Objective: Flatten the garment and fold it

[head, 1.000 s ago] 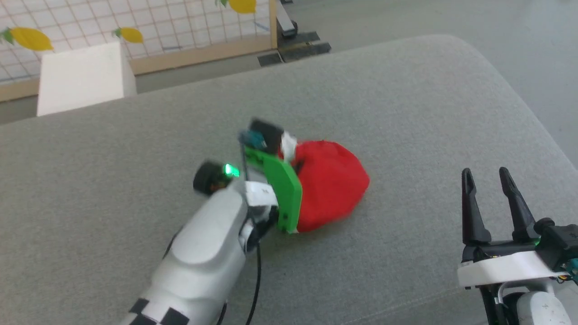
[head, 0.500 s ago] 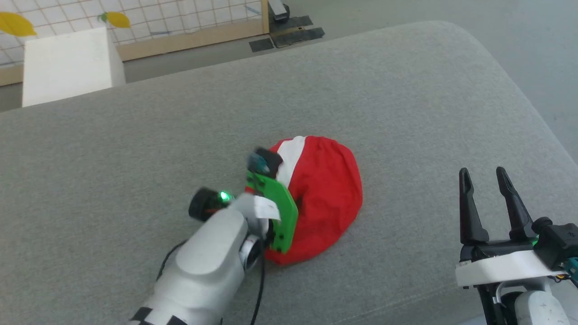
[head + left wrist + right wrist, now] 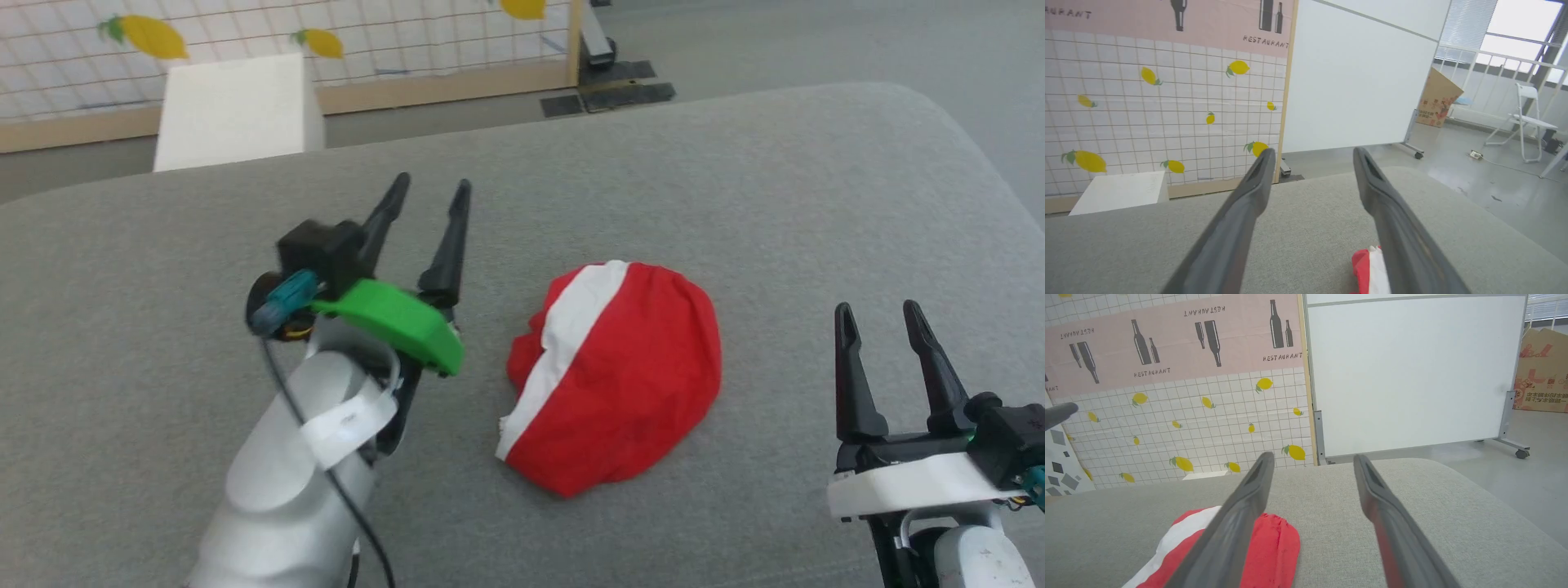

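The garment (image 3: 624, 376), red with a broad white stripe, lies bunched in a rounded heap on the grey cushioned surface (image 3: 735, 180). My left gripper (image 3: 431, 189) hangs open to the left of the heap, lifted off it, with nothing between its fingers. In the left wrist view a corner of the garment (image 3: 1367, 267) peeks out low beside the right finger. My right gripper (image 3: 880, 310) stands open at the lower right, apart from the cloth and empty. The right wrist view has the garment (image 3: 1274, 549) lying partly behind the left finger.
A white box (image 3: 233, 110) stands on the floor beyond the surface's far edge, before a lemon-patterned grid panel (image 3: 367, 33). A rolling whiteboard (image 3: 1412, 371), a folding chair (image 3: 1527, 118) and a cardboard box (image 3: 1437, 98) stand farther off. The surface's rounded right edge drops to the floor.
My left gripper has let go of the garment, opened, and risen up and to the left. The garment now lies as a heap on the surface. The head camera has shifted.
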Controlling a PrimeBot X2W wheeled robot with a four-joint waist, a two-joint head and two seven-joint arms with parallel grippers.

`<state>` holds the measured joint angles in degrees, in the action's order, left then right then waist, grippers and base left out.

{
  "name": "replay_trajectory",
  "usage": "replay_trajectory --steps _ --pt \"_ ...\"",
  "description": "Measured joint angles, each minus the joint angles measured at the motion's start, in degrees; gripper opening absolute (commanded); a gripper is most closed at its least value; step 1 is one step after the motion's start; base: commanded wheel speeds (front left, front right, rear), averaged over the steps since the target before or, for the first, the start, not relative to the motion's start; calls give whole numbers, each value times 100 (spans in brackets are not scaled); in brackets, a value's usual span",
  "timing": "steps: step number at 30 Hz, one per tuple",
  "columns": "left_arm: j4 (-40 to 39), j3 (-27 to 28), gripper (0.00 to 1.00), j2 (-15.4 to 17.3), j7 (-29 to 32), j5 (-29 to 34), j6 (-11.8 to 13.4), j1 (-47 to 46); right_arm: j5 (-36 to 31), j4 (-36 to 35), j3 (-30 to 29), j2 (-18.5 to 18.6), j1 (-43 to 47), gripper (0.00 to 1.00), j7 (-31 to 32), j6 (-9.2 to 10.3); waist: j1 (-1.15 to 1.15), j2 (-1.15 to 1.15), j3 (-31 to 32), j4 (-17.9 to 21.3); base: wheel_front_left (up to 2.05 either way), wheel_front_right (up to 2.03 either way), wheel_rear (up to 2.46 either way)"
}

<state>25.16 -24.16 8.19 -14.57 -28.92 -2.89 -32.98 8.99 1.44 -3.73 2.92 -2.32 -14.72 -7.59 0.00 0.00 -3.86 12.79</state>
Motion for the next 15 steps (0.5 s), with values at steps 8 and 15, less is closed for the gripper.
replay_trajectory --steps 8,15 --pt "-971 1024 100 55 -22 345 -203 1453 -48 5 -43 0 3 100 0 1 0 0 132 -427 0 0 0" --pt "-1262 1761 100 -85 -22 695 -310 2324 -45 14 -89 0 16 100 0 0 0 0 158 -606 0 0 0"
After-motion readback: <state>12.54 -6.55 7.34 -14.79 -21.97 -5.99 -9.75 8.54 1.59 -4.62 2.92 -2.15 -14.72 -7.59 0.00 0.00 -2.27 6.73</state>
